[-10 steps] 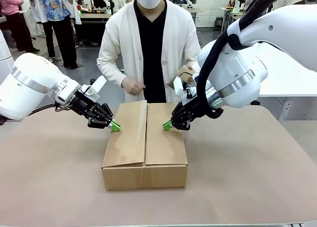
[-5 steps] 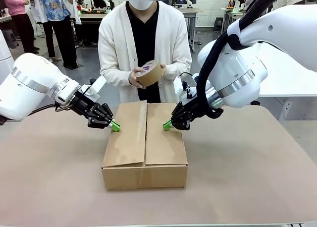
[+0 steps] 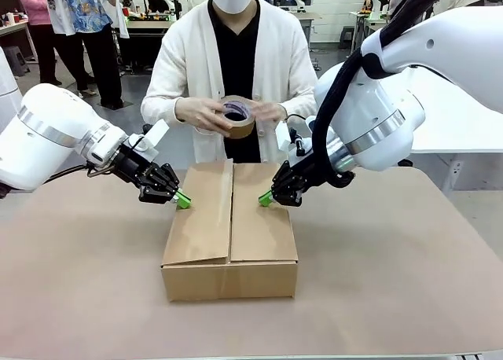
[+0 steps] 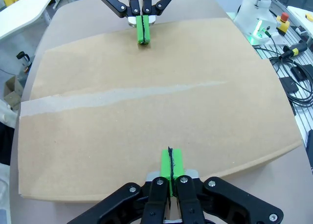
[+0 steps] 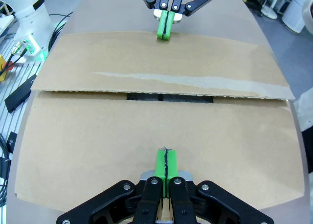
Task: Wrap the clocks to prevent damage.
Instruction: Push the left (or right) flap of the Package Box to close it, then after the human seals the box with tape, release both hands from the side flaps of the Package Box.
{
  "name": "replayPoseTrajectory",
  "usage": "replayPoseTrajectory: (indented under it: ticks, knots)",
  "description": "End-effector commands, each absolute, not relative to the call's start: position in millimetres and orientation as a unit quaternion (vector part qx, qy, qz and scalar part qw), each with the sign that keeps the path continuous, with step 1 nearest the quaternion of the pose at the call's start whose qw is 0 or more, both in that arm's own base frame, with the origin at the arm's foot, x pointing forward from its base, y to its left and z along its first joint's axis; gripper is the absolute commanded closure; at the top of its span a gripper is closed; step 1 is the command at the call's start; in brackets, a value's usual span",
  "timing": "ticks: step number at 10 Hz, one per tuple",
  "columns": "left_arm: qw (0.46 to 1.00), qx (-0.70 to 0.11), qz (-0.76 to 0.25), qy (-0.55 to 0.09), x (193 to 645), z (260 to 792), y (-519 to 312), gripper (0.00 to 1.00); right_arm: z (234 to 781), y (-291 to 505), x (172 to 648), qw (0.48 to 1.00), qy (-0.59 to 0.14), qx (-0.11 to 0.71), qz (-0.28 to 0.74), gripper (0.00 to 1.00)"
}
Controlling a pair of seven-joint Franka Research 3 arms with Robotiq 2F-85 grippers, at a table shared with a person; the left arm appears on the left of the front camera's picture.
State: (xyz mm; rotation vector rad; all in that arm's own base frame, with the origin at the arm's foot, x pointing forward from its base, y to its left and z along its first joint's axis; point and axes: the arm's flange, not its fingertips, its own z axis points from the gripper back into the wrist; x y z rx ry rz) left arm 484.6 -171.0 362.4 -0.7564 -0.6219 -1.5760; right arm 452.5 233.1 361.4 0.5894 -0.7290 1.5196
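Downward, both closed jaws on carton (image 3: pixel 259 226).

Bright, even light falls from overhead, with no hard glare. The carton (image 3: pixel 229 234) casts a faint, soft shadow on the tabletop (image 3: pixel 393 281) along its near side. The front view is sharp. The 2 wrist views bow straight edges outward toward their borders.

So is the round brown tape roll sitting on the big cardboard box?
No, the person holds the round brown tape roll up in the air, clear of the brown cardboard box.
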Motion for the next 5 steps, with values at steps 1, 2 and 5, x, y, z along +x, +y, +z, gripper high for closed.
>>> replayPoseTrajectory:
  ticks: [1, 2, 5]
  knots:
    - [0.599, -0.333, -0.677, -0.269, 485.3, 356.7, -171.1, 0.99, 355.9, 232.8, 451.3, 0.631, -0.317, 0.260, 0.658, 0.99]
    - [0.599, -0.333, -0.677, -0.269, 485.3, 356.7, -171.1, 0.99, 355.9, 232.8, 451.3, 0.631, -0.317, 0.260, 0.658, 0.99]
    - [0.599, -0.333, -0.677, -0.269, 485.3, 356.7, -171.1, 0.99, 355.9, 232.8, 451.3, 0.631, -0.317, 0.260, 0.658, 0.99]
